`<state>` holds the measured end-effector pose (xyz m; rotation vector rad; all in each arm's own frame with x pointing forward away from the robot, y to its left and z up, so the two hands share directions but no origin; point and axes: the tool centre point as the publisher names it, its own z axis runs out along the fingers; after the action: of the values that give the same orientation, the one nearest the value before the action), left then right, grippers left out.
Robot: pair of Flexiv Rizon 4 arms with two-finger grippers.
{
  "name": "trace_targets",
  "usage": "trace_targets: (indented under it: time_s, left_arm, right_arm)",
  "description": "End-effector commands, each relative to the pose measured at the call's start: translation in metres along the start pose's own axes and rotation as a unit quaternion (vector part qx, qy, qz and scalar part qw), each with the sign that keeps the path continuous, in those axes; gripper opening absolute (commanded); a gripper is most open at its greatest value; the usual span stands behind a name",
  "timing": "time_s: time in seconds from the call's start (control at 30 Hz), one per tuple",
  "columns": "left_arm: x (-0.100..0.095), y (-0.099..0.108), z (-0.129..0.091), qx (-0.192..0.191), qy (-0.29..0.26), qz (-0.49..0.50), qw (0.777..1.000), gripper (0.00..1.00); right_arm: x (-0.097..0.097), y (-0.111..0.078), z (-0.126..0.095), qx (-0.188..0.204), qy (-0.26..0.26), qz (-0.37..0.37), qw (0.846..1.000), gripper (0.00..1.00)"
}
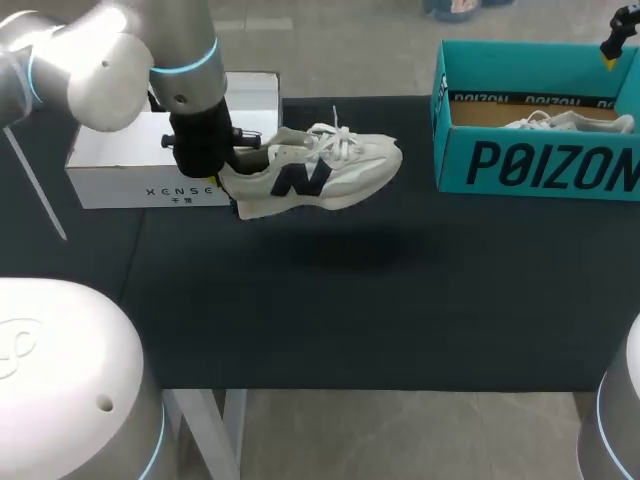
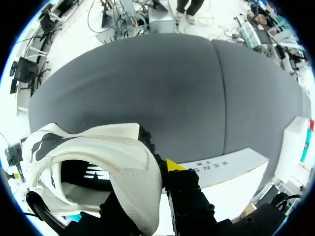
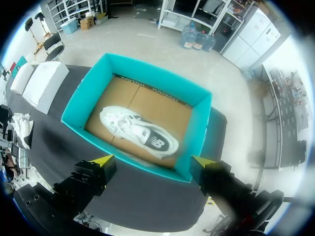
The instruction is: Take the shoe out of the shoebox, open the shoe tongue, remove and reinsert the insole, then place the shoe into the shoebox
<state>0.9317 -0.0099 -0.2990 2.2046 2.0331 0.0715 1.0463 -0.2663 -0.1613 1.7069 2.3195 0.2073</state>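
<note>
Closest to the left wrist camera, the heel of a white shoe [image 2: 98, 162] is clamped in the left gripper [image 1: 228, 195]. One yellow-tipped finger [image 2: 172, 164] is pressed against the outside of the heel wall. The other finger is hidden by the shoe, apparently inside the opening. The white shoe [image 1: 320, 170] is held by the heel clear of the dark table [image 1: 380, 320], and its shadow is cast on the cloth below. Its toe is pointed towards the shoebox, and the side with the dark mark is turned to the head camera. The laces are seen tied on top.

A teal shoebox [image 1: 540, 165] is set at the right of the table, well apart from the held shoe, with no lid on it. In the right wrist view its brown cardboard floor is laid bare. A second shoe [image 3: 140, 132], also white with a dark mark, is seen lying inside on that floor, slantwise and near the middle. The shoebox [image 3: 199, 128] is otherwise filled with nothing that can be made out.

The right gripper [image 3: 152, 161] is held above the shoebox with its fingers spread wide, and nothing is grasped between them.

A white box [image 1: 130, 165] is placed behind the left gripper at the table's far left. Its top is closed, so its contents cannot be told.
</note>
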Motion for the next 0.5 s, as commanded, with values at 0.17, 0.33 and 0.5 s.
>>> trace_targets:
  time_s: [0.17, 0.33, 0.5]
  left_arm:
    - [-0.029, -0.022, 0.01, 0.0, 0.027, 0.006, 1.0, 0.0]
    - [-0.036, -0.038, 0.021, 0.007, 0.037, -0.002, 0.999, 0.0]
    - [-0.043, -0.056, 0.034, 0.018, 0.04, 0.004, 0.999, 0.0]
  right_arm:
    - [0.0, 0.0, 0.0, 0.0, 0.0, 0.0, 1.0, 1.0]
    - [0.0, 0.0, 0.0, 0.0, 0.0, 0.0, 1.0, 1.0]
    - [0.0, 0.0, 0.0, 0.0, 0.0, 0.0, 1.0, 1.0]
